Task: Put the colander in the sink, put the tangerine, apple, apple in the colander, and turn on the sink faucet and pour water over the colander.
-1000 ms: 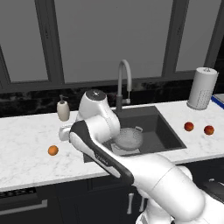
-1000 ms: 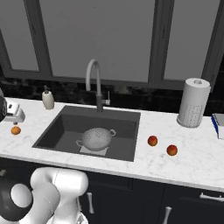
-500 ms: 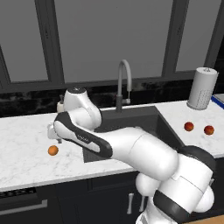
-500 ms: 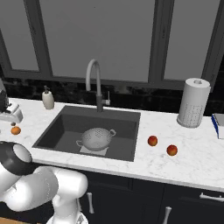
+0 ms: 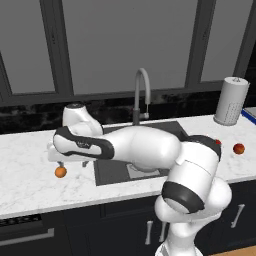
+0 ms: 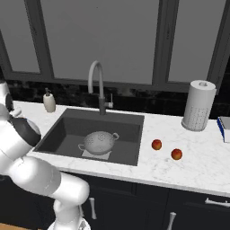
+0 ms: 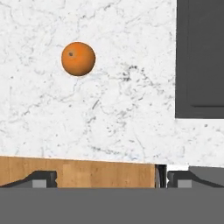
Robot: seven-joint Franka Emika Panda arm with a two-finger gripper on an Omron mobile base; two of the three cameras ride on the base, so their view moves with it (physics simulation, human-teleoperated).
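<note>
Colander point(image 6: 98, 142) sits in the sink point(image 6: 63, 130), on the lighter panel at the bottom, so the first step looks done. No water shows at the faucet point(image 6: 98, 85), and no fruit lies in the colander.

Over the last second the arm has swung from above the sink out to the left, and its hand now hangs over the left stretch of counter point(image 5: 25, 180), just above and beside the tangerine point(image 5: 60, 172). In the earlier left base pictures the hand stood nearer the basin; now it is close to the fruit. The tangerine has not moved on the counter.

From the hand view the tangerine point(image 7: 78, 58) lies up and to the left of centre, not yet between the tips. The gripper point(image 7: 106, 178) is spread as wide as it goes and has hold of nothing.

The two apples point(image 6: 156, 144) lie on the counter right of the sink, near each other but apart, untouched.

My reading: the fruit stage has begun with the tangerine. The hand probably needs to shift so the fruit comes between the tips, then descend. Being round, it may roll if a finger nudges it first.
</note>
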